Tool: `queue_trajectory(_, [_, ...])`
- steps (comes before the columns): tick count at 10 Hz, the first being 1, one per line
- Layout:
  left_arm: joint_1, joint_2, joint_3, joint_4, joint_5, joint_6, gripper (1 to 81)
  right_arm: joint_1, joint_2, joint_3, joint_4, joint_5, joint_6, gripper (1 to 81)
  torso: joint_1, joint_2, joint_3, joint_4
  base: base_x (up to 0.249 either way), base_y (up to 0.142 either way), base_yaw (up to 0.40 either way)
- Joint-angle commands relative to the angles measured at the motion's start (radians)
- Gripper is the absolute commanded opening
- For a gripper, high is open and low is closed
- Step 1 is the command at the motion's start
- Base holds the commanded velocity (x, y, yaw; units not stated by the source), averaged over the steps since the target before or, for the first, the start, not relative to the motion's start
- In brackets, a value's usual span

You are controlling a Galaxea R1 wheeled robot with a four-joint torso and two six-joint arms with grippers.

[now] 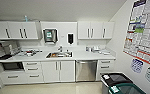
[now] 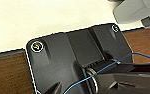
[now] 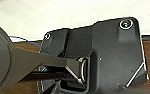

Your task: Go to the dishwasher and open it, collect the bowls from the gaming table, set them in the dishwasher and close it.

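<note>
White kitchen w/ cabinets up high and down low is sitting ahead of the robot. Along the back wall a long white desk (image 1: 91,55) is carrying a sink (image 1: 59,54) near its middle and small stuff toward its left and right ends.

Dishwasher (image 1: 86,70) is sitting under the desk, just right of the sink cupboard doors (image 1: 57,71), near the desk's right end. Its shiny door is looking closed, bar handle up top. Two bins (image 1: 121,83) are standing on the floor to the right, near the poster wall (image 1: 143,30).

Step in hand, I think: going to the dishwasher. It is looking a good way off, so no opening yet. Bowls and gaming table come later.

Next move is calling for rolling closer, lining up w/ the handle, and keeping away from the bins.

Both tools: can't tell if open or closed. Wrist views are showing dark robot plates over pale floor and brown wood.
</note>
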Motion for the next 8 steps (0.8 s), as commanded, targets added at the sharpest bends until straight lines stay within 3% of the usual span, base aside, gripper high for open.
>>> queue_trajectory(1, [-0.055,-0.018,0.008,0.012,0.044,-0.001,81.1,0.046,-0.023,0.014,-0.018,-0.038,-0.003,81.1,0.000,0.000,0.000,0.000,0.129,0.000,0.000])
queue_trajectory(8, [-0.054,-0.021,0.008,0.012,0.043,-0.001,81.1,0.043,-0.020,0.012,-0.015,-0.037,-0.001,81.1,0.000,0.000,0.000,0.000,0.129,0.000,0.000])
